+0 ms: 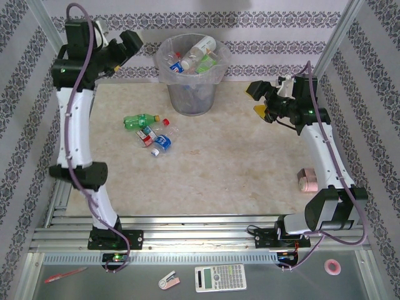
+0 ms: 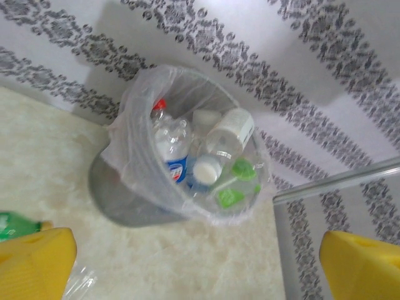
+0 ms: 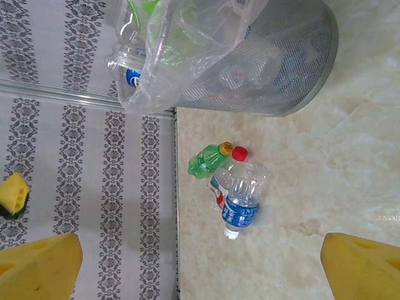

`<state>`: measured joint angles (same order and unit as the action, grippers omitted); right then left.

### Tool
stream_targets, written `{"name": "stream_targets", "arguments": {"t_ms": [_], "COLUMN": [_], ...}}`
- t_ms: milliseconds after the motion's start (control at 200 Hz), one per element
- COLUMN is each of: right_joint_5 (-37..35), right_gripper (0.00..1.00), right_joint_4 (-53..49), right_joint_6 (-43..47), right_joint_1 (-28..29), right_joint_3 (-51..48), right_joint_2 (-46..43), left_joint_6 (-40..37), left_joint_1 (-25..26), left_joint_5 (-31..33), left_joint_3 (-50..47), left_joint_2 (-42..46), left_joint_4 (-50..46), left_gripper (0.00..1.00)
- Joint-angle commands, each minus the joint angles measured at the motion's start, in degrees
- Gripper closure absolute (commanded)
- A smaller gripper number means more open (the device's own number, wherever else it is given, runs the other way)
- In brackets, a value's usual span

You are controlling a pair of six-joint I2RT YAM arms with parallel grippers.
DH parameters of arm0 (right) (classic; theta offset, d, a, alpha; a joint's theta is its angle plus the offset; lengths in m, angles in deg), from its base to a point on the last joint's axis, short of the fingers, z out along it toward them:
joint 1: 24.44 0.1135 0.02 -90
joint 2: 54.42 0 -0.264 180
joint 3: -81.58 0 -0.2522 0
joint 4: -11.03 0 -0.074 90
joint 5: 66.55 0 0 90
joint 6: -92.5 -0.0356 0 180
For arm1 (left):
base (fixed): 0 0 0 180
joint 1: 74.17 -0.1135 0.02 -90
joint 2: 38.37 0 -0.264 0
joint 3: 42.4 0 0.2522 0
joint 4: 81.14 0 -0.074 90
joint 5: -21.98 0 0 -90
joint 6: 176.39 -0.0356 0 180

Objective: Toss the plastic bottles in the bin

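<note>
Three bottles [image 1: 147, 134] on the table [image 1: 250, 169], several more in the one bin [image 1: 190, 103], my left gripper [image 2: 199, 265] and right gripper [image 3: 200, 269] both wide apart, empty.

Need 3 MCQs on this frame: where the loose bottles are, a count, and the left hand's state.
1. Relative to the bin, the loose bottles lie:
A) to its right
B) to its left, nearer the arms
C) behind it
2. Bottles lying on the table:
A) one
B) three
C) six
3. The left hand is:
A) shut on a bottle
B) shut, empty
C) open, empty

1 B: the top view shows the cluster left of and nearer than the bin.
2 B: one green, one red-labelled, one blue-labelled.
3 C: its yellow fingers stand wide apart with nothing between.
</note>
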<state>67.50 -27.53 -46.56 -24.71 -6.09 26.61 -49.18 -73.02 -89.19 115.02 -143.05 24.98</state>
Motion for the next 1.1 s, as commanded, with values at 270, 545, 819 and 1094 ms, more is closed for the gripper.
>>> {"name": "stream_targets", "arguments": {"t_ms": [270,545,819,1094], "right_joint_5": [0.9,0.8,1.2,1.8], "right_gripper": [0.02,0.02,0.02,0.02], "right_joint_4": [0.5,-0.1,-0.3,-3.4], "right_joint_6": [1.3,1.7,2.4,6.6], "right_joint_1": [-0.6,-0.4,0.4,2.4], "right_joint_3": [-2.0,-1.6,-1.8,-0.4], "right_joint_2": [-1.6,-1.2,-1.4,-4.9], "left_joint_6": [-7.4,-11.5,-16.5,-22.2], "left_joint_1": [0.2,5.8,12.6,15.3], "left_joint_5": [2.1,2.0,9.3,14.1], "left_joint_3": [-46.3,-62.5,-64.1,-56.4], "left_joint_2": [19.6,23.6,16.5,4.1], "left_joint_4": [5.3,7.2,6.6,7.1], "left_gripper": [0.00,0.05,0.11,0.13]}}
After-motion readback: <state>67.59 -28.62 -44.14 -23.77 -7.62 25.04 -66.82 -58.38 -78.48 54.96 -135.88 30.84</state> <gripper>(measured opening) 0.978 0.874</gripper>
